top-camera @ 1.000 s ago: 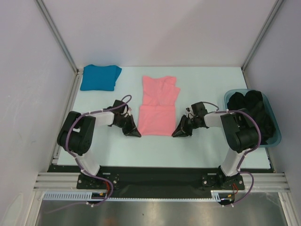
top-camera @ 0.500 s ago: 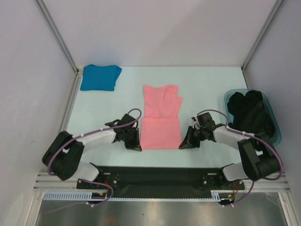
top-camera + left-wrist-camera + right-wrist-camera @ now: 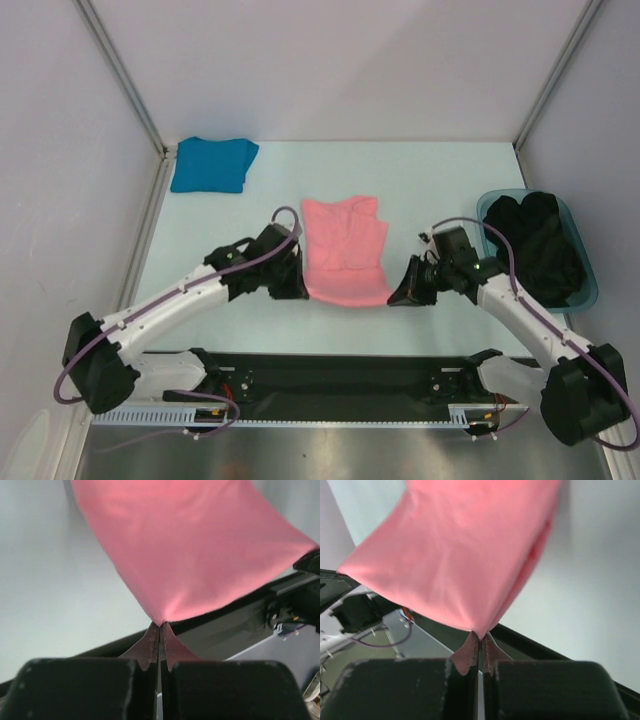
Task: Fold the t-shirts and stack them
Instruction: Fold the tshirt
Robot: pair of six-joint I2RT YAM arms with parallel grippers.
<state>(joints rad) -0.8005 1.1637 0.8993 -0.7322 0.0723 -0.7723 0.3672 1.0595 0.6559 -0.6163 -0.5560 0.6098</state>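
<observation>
Top external view: salmon pink t-shirt at bench centre, partly folded. Its far part, with neckline and sleeves, lies fairly flat on the surface. Its near hem is gathered up and bows in a shallow curve between the two arms.

Left fingers sit at the near left corner of the pink shirt; right fingers sit at the near right corner. Both arms reach in from the outer sides and point toward each other across the hem.

Left wrist view: the two finger tips are pressed together with no gap, a pinch of pink fabric caught between them. The cloth rises from the pinch as a taut sheet, clear of the pale bench. A black rail at the near bench edge shows past the lower edge of the cloth.

Right wrist view: same condition. Tips closed tight on a pinched corner, and the fabric fans upward from it with a folded double edge on the right side.

Teal-blue t-shirt: folded into a compact rectangle, flat on the bench at the far left corner, well apart from the pink shirt and from both arms.

Translucent teal tub: right edge of the bench, holding a heap of dark clothing. The right arm's forearm passes just in front of it.
</observation>
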